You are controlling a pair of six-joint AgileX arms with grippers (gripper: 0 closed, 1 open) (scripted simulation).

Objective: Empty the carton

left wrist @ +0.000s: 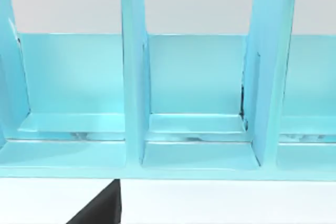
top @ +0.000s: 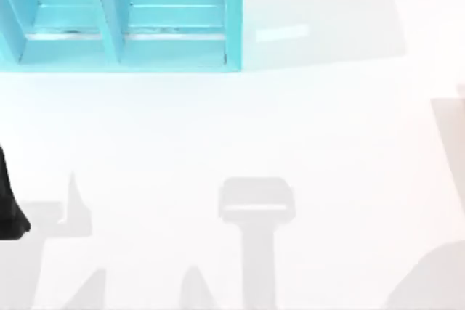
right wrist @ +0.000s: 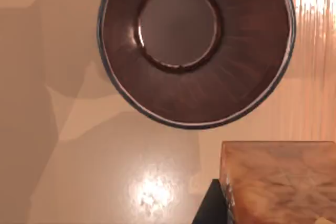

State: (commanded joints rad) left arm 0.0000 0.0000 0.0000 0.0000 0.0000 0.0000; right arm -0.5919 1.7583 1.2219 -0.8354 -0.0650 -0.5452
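The carton, an orange-brown box with a pale corner patch, looms close in the right wrist view. It hangs above the tabletop beside the round reddish-brown cup, whose open mouth faces the camera. My right gripper is shut on the carton, with one dark finger pressed against its side. My left gripper sits at the table's left edge in the top view, facing the shelf unit.
A big turquoise shelf unit with upright dividers stands at the back left, and its compartments look bare in the left wrist view. Arm shadows fall across the white table toward the front.
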